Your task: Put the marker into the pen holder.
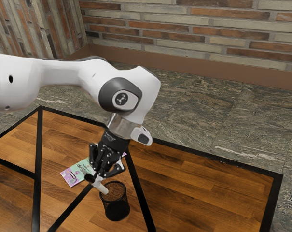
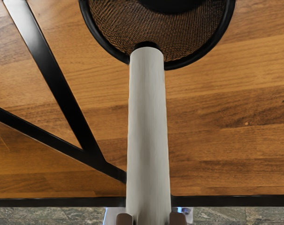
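Brick wall [image 1: 203, 30] stands beyond wooden table [image 1: 199, 188]. Exterior view: gripper [image 1: 97, 178] grasps marker [image 1: 102, 187], tilted at holder [image 1: 118, 210] rim, exterior view's left side. Wrist view: marker end overlaps rim. Status: pickup complete; alignment, insertion, release apparently remain.

Black-rimmed pen holder [image 1: 118, 208], pale-grey marker [image 2: 149, 131]

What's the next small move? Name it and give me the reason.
Probably shift the hand slightly toward the middle of the pen holder, tipping the marker more upright before lowering: the marker is gripped at a slant, its far end only around the pen holder's rim.
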### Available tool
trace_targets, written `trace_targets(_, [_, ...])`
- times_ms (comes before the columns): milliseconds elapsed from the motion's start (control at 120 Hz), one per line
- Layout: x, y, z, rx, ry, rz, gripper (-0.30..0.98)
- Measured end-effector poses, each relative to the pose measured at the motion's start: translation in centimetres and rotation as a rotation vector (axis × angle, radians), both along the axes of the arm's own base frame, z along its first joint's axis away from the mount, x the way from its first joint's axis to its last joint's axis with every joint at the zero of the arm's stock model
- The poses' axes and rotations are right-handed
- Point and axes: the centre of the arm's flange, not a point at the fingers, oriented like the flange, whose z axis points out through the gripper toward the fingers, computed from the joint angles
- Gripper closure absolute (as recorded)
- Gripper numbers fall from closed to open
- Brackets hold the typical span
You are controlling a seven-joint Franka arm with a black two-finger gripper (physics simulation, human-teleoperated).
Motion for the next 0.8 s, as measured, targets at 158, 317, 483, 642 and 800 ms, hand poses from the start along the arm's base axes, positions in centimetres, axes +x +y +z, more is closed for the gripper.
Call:
trace_targets(158, [1.4, -0.8, -3.2, 0.007, 0.051, 0.009, 0.79])
trace_targets(317, [3.1, -1.3, -7.2, 0.016, 0.109, 0.02, 0.66])
trace_targets(483, [5.5, 1.7, -0.7, 0.004, -0.034, 0.1, 0.32])
trace_targets(642, [7.9, 10.0, 15.5, -0.078, -0.35, 0.138, 0.15])
trace_targets(800, [8.1, 13.2, 20.6, -0.138, -0.429, 0.055, 0.07])
